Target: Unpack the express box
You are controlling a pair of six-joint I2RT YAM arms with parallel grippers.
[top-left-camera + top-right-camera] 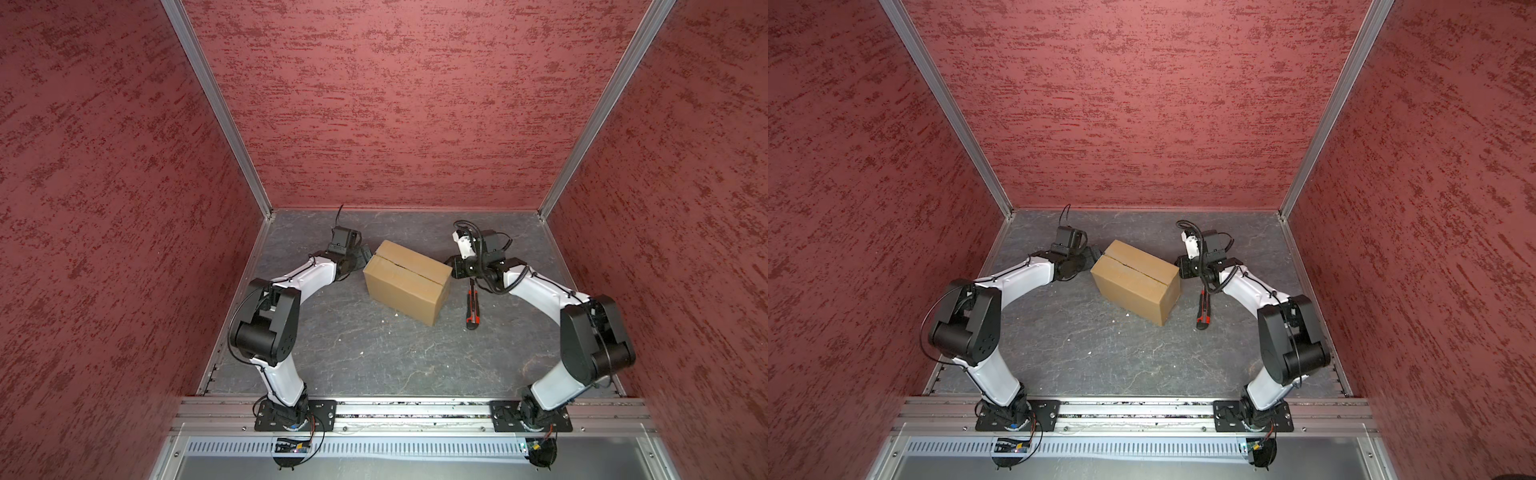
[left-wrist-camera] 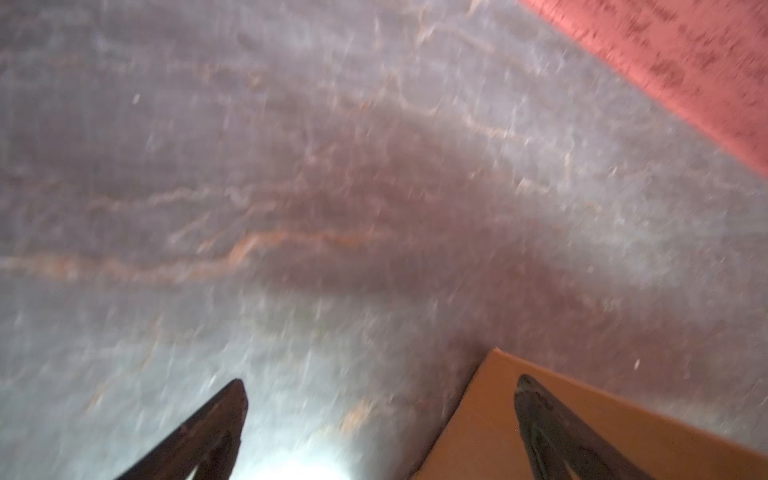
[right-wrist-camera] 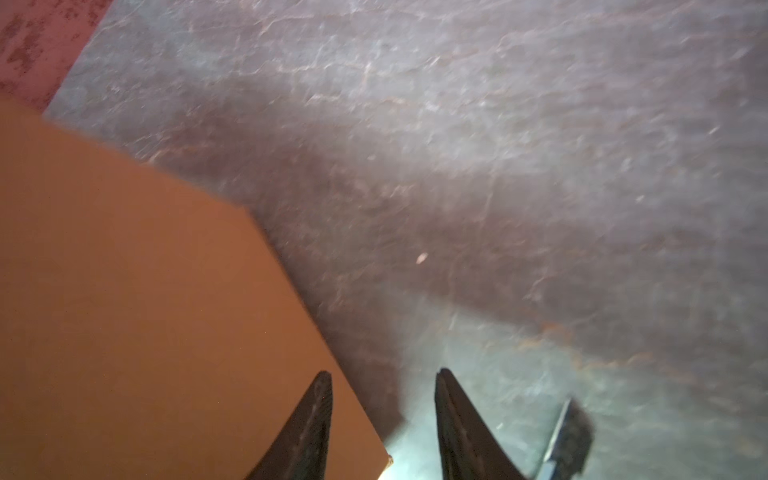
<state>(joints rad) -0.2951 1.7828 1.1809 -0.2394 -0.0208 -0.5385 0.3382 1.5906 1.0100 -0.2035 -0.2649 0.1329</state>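
Top views both give you the express box (image 1: 405, 282) (image 1: 1136, 282) just toward 12 o'clock of the middle of the grey table (image 1: 374, 357). It stands skewed, its long axis running from about 10 to 4 o'clock. Its top flaps lie down, and a dark centre seam shows along the length.

Your left gripper (image 1: 365, 252) (image 1: 1091, 253) sits at the box's 10 o'clock end, close against it. In the left wrist view the gripper (image 2: 382, 384) has its fingers spread wide. One finger (image 2: 540, 419) lies over the corner of the box (image 2: 469, 432) and the other is over bare table. You cannot tell from this blurred frame whether that finger touches the cardboard.

Your right gripper (image 1: 452, 262) (image 1: 1180, 266) is at the box's 3 o'clock end, right beside it. In the right wrist view the gripper (image 3: 383, 374) has its jaws partly apart and pinches nothing. One finger (image 3: 316, 415) is over the box (image 3: 145, 291) near its corner, the other over the table.

A red-and-black utility knife (image 1: 473, 308) (image 1: 1203, 309) lies flat on the table at the box's 4 o'clock, just beside it, under the right arm's wrist.
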